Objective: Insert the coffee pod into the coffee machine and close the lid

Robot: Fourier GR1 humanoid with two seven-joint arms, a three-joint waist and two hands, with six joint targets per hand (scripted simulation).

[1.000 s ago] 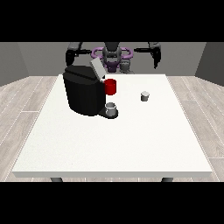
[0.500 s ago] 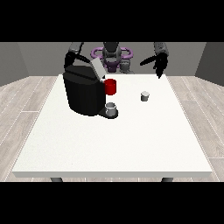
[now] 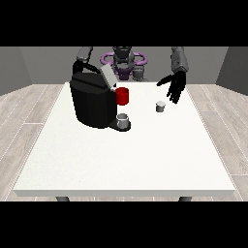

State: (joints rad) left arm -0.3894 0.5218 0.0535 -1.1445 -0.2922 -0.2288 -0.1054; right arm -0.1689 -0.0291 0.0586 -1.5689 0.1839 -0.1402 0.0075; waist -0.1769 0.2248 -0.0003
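Note:
A black coffee machine (image 3: 93,102) stands on the white table (image 3: 126,155) at the back left, its grey lid (image 3: 108,75) tilted up and open. A red part (image 3: 122,96) shows at its front, with a grey cup (image 3: 123,120) on the drip stand below. The small grey coffee pod (image 3: 160,106) sits on the table to the machine's right. The hand at the view's right (image 3: 176,86) hovers just above and behind the pod, fingers spread and pointing down, holding nothing. The hand at the view's left is partly hidden behind the machine; its upper part shows above it.
The robot's torso with purple rings (image 3: 124,62) stands behind the table's far edge. The table's front and right parts are bare white surface.
The arm at the view's right has swung down and forward, bringing its hand over the table near the pod. The arm at the view's left has drawn in behind the machine.

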